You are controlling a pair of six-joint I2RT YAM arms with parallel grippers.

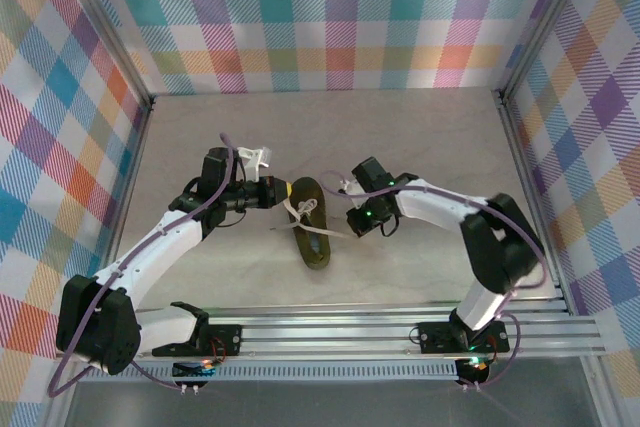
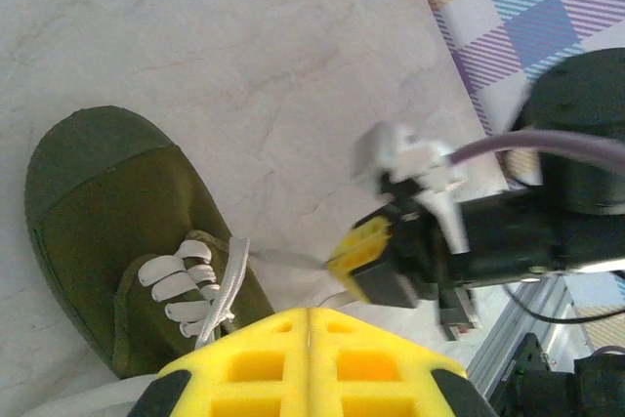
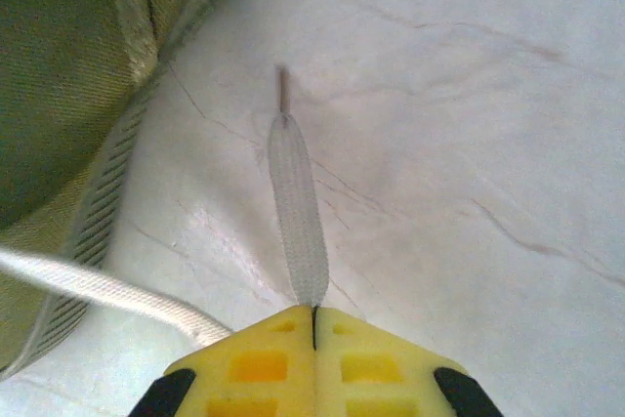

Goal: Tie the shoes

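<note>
Shoe (image 2: 107, 202), heel hidden behind closed left tool (image 2: 309, 314), which possibly holds lace (image 2: 227, 280); we see right tool (image 3: 313, 314) pinching lace end (image 3: 296, 212).

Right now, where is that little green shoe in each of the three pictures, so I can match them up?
Top external: the shoe lies near the picture's centre, long axis running up and down.
Left wrist: the shoe sits at lower left, toe cap toward the upper left.
Right wrist: the shoe fills the upper left corner, side and sole edge.
Shared landmark: its cream lace, whose end the right gripper pinches.
</note>
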